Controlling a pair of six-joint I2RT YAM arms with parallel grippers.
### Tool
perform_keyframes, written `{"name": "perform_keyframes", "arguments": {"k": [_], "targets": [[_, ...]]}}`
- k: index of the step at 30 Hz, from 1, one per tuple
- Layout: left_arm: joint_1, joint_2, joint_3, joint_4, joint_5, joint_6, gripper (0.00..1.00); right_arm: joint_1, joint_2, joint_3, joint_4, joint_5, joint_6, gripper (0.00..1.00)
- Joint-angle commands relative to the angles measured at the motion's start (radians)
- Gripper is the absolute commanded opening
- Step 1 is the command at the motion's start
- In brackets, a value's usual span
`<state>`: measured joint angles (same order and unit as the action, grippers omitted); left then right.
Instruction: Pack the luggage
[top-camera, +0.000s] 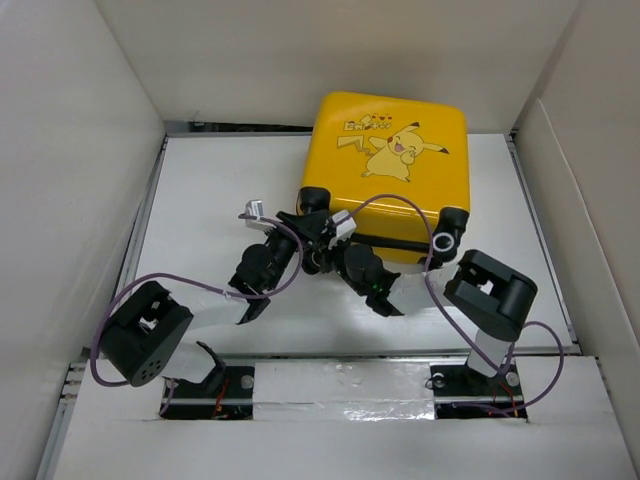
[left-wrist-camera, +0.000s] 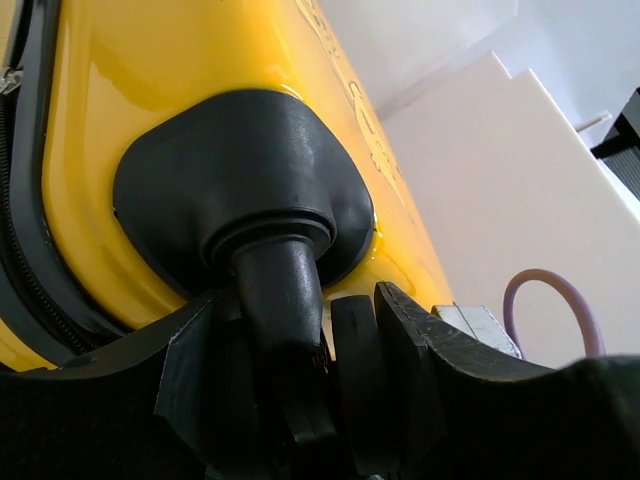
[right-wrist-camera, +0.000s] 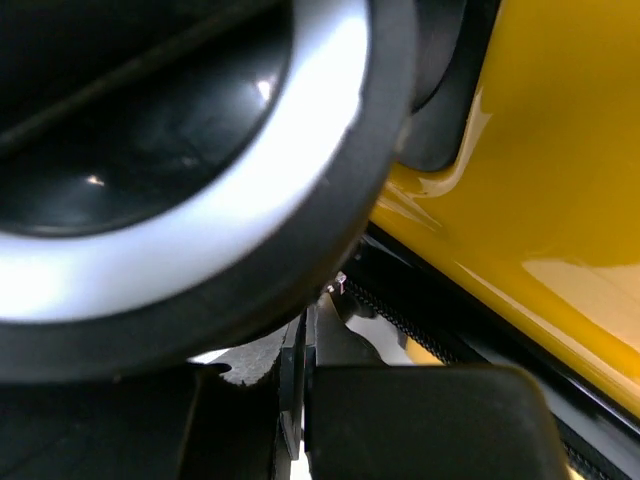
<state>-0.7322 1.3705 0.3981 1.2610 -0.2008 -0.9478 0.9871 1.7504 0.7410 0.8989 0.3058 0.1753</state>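
Observation:
The yellow luggage (top-camera: 390, 170) lies closed and flat at the back of the table, Pikachu face up, wheels toward me. My left gripper (top-camera: 308, 218) is at its near-left corner. In the left wrist view the gripper (left-wrist-camera: 300, 325) is shut round the black caster's stem under the wheel housing (left-wrist-camera: 240, 170). My right gripper (top-camera: 322, 250) is just beside it, low at the near edge. In the right wrist view the gripper (right-wrist-camera: 300, 345) is shut on a thin zipper pull, right by the black zipper band (right-wrist-camera: 420, 320). A wheel (right-wrist-camera: 150, 180) fills the top of that view.
White walls (top-camera: 70, 170) enclose the table on the left, back and right. The luggage's other near wheel (top-camera: 452, 222) sits close to my right arm's elbow (top-camera: 490, 290). Purple cables (top-camera: 400, 205) loop over both arms and the luggage's near edge.

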Motion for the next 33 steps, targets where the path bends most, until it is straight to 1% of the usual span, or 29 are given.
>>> {"name": "perform_keyframes", "arguments": {"k": [1,3,4,8,10,11,12,13,14,15,16,17,18,19,21,22,23,24,25,26,27,28,29,31,33], "targets": [[-0.220,-0.027,0.015,0.380,0.575,-0.046,0.00,0.104,0.083,0.093,0.145,-0.481,0.072,0.00],[-0.245,-0.027,0.010,0.396,0.561,-0.055,0.00,0.081,0.109,0.092,0.187,-0.490,0.104,0.00],[-0.254,-0.024,0.007,0.417,0.557,-0.060,0.00,0.065,0.130,0.084,0.246,-0.508,0.119,0.00],[-0.265,-0.016,-0.011,0.414,0.555,-0.049,0.00,-0.019,0.118,-0.009,0.354,-0.545,0.203,0.00],[-0.245,-0.045,-0.022,0.356,0.583,-0.013,0.20,-0.041,0.101,-0.032,0.354,-0.571,0.224,0.00],[-0.218,-0.072,-0.028,0.301,0.574,0.041,0.32,-0.041,0.071,-0.044,0.330,-0.567,0.213,0.00],[-0.217,-0.103,-0.028,0.231,0.557,0.075,0.43,-0.041,0.055,-0.063,0.313,-0.563,0.207,0.00],[-0.204,-0.179,-0.024,0.058,0.534,0.113,0.64,-0.041,0.040,-0.071,0.289,-0.554,0.205,0.00],[-0.203,-0.226,-0.012,-0.048,0.509,0.162,0.72,-0.041,0.023,-0.081,0.250,-0.548,0.201,0.10],[-0.203,-0.269,0.011,-0.152,0.423,0.272,0.76,-0.041,-0.011,-0.109,0.239,-0.545,0.187,0.17],[-0.203,-0.363,0.012,-0.310,0.367,0.312,0.84,-0.041,-0.029,-0.123,0.212,-0.531,0.187,0.31],[-0.203,-0.414,0.007,-0.366,0.313,0.346,0.88,-0.041,-0.047,-0.136,0.193,-0.524,0.179,0.38],[-0.203,-0.462,-0.008,-0.415,0.185,0.386,0.91,-0.041,-0.083,-0.149,0.177,-0.519,0.171,0.40],[-0.185,-0.555,-0.019,-0.495,0.120,0.391,0.93,-0.041,-0.098,-0.173,0.154,-0.507,0.167,0.41],[-0.155,-0.641,-0.059,-0.540,0.025,0.383,0.93,-0.051,-0.121,-0.195,0.146,-0.494,0.162,0.41],[-0.119,-0.704,-0.068,-0.592,0.003,0.356,0.92,-0.051,-0.138,-0.204,0.138,-0.504,0.162,0.41],[-0.096,-0.731,-0.077,-0.619,-0.011,0.342,0.90,-0.051,-0.143,-0.206,0.117,-0.511,0.162,0.46],[-0.075,-0.749,-0.102,-0.636,0.004,0.333,0.89,-0.051,-0.152,-0.207,0.103,-0.522,0.162,0.51],[-0.052,-0.777,-0.111,-0.673,0.026,0.330,0.84,-0.051,-0.176,-0.209,0.083,-0.537,0.159,0.56],[-0.009,-0.787,-0.119,-0.705,0.040,0.317,0.78,-0.051,-0.195,-0.221,0.045,-0.533,0.155,0.65],[0.008,-0.798,-0.140,-0.736,0.053,0.308,0.70,-0.041,-0.215,-0.230,0.023,-0.519,0.145,0.69],[0.025,-0.829,-0.156,-0.777,0.061,0.301,0.52,-0.028,-0.265,-0.239,-0.041,-0.476,0.141,0.75],[0.054,-0.849,-0.174,-0.791,0.067,0.291,0.41,-0.028,-0.293,-0.249,-0.072,-0.455,0.135,0.77],[0.074,-0.907,-0.231,-0.821,0.090,0.281,0.21,-0.019,-0.348,-0.281,-0.124,-0.392,0.131,0.81],[0.074,-0.935,-0.274,-0.834,0.098,0.267,0.14,-0.019,-0.432,-0.292,-0.213,-0.366,0.135,0.82]]}}
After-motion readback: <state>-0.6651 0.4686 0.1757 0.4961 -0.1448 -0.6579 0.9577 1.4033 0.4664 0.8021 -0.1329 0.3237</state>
